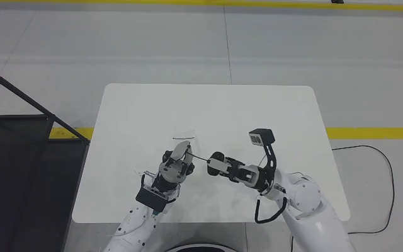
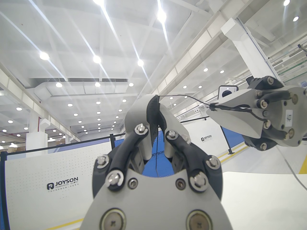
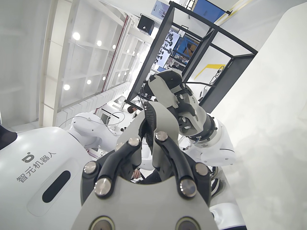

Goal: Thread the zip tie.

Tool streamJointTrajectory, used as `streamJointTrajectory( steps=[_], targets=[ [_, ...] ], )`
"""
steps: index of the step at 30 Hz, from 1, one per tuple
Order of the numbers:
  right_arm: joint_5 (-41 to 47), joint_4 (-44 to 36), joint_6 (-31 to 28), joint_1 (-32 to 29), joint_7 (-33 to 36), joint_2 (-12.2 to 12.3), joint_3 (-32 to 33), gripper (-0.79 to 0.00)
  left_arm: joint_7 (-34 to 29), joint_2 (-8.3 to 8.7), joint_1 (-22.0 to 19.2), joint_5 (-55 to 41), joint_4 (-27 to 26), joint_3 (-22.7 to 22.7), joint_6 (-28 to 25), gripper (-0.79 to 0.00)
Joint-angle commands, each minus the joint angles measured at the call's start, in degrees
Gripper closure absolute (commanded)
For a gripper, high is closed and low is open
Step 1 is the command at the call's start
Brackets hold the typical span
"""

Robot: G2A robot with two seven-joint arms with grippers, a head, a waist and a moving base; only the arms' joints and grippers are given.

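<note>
The zip tie (image 1: 200, 157) is a thin black strap stretched in the air between my two grippers, above the near middle of the white table (image 1: 208, 107). My left gripper (image 1: 186, 150) is shut on one end. In the left wrist view the zip tie (image 2: 187, 97) leaves my left gripper's (image 2: 156, 96) tips and runs across to the right gripper (image 2: 211, 108); more strap hangs down between the left fingers. My right gripper (image 1: 213, 163) is shut on the other end, a short way from the left. In the right wrist view my right gripper (image 3: 146, 106) is shut, with the left gripper (image 3: 165, 78) just beyond.
A short thin black strip (image 1: 184, 136) lies on the table just beyond the grippers. A black frame (image 1: 25, 126) stands off the table's left side. A cable (image 1: 371, 189) runs over the floor at the right.
</note>
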Motion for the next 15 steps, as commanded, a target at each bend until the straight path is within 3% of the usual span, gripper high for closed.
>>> streamJointTrajectory(
  steps=[1, 15],
  targets=[
    [0.0, -0.1, 0.1, 0.0, 0.0, 0.0, 0.1, 0.0, 0.0, 0.0, 0.0, 0.0, 0.0, 0.0, 0.0, 0.0],
    [0.2, -0.4, 0.4, -0.4, 0.1, 0.3, 0.7, 0.0, 0.0, 0.0, 0.0, 0.0, 0.0, 0.0, 0.0, 0.0]
  ],
)
